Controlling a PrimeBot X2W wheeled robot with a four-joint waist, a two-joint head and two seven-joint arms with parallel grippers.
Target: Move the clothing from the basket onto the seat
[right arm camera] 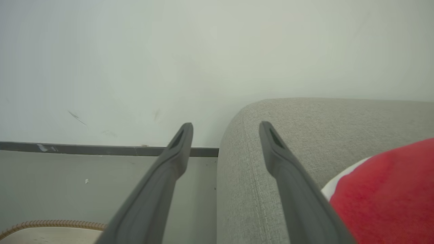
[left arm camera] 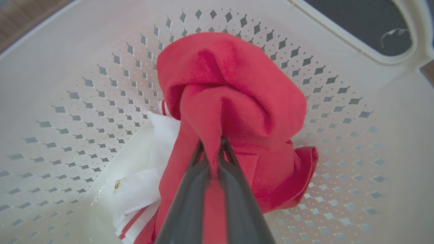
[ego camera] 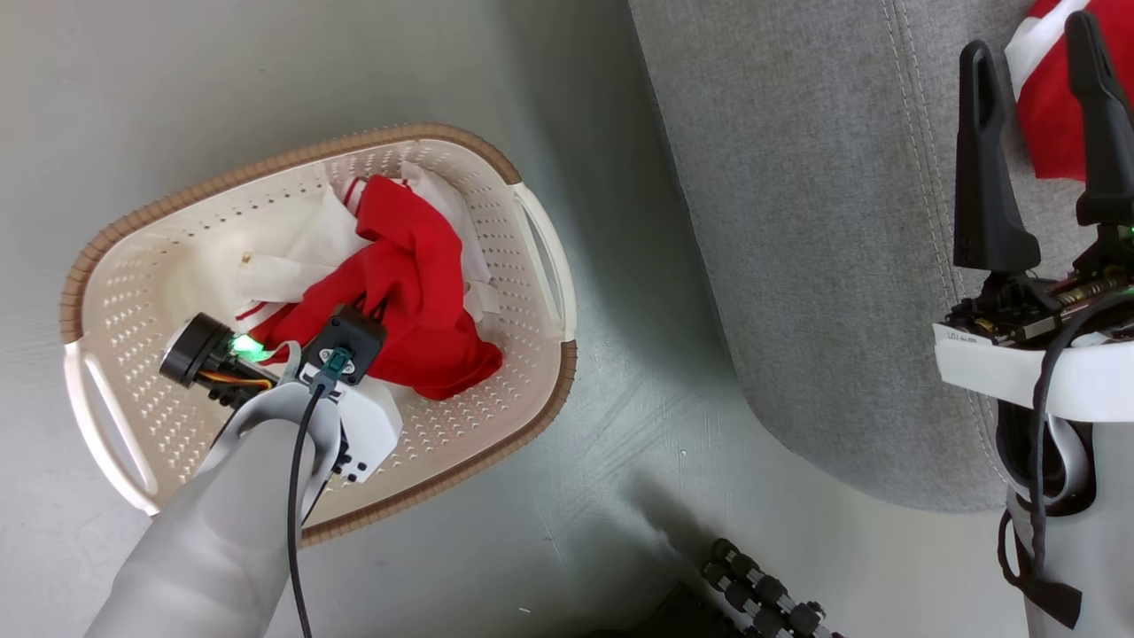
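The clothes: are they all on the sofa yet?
Not yet. Done: one red garment lies on the sofa. In hand: the left fingers are pinched shut on the second red garment, down in the basket. Left: lift it out and drop it on the sofa, then the white cloth too. The right fingers are open, empty.

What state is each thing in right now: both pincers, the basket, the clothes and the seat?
left pincer: shut on a fold of the red basket garment
right pincer: open, holding nothing
basket: upright on the floor, a red garment and a white cloth inside
red basket garment: crumpled, pinched, inside the basket
seat garment: lying on the seat, ungripped
seat: bears one garment
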